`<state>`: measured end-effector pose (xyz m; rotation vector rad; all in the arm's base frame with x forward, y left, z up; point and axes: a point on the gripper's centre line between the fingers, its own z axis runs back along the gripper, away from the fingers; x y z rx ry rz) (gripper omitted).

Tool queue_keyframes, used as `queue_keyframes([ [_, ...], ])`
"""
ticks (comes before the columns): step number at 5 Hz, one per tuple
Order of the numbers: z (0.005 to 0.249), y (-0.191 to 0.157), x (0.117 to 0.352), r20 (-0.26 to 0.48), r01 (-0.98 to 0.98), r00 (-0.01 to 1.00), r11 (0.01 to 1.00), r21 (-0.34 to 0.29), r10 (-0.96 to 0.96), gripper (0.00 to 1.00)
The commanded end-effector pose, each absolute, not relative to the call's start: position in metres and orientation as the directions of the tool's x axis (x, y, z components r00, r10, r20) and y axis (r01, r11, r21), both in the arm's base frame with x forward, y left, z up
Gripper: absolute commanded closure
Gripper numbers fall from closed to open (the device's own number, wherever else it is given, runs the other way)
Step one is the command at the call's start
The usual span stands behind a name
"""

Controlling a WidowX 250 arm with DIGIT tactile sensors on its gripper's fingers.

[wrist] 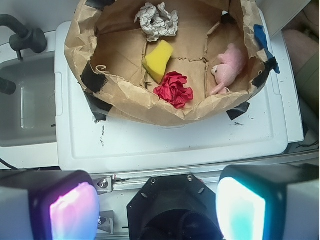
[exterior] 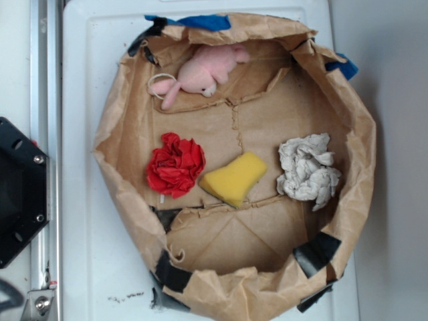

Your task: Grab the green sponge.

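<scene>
The green sponge [exterior: 235, 178] is a yellow, boot-shaped foam block lying on the floor of a brown paper-lined basin, between a red ruffled cloth ball [exterior: 175, 165] and a crumpled white-grey paper ball [exterior: 308, 168]. The wrist view shows the sponge [wrist: 158, 60] far ahead, above the red cloth ball [wrist: 174, 89]. My gripper [wrist: 157, 210] is open, its two glowing pads wide apart with nothing between them. It hovers over the robot's black base, well short of the basin. The exterior view does not show the gripper.
The paper basin's crumpled wall [exterior: 110, 175] rises around the objects, patched with black and blue tape. A pink plush toy [exterior: 202, 72] lies at the basin's back. A white tray [wrist: 170, 142] carries the basin. A grey sink [wrist: 27, 107] with a dark tap sits to the left.
</scene>
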<state>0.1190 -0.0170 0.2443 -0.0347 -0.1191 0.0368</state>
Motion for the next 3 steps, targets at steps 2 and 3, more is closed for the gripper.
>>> queue_keyframes([
  [2, 0.245, -0.029, 0.169, 0.199, -0.098, 0.975, 0.995, -0.036, 0.103, 0.0],
  [3, 0.233, -0.034, 0.197, 0.202, -0.112, 0.973, 0.994, -0.002, 0.11, 0.0],
])
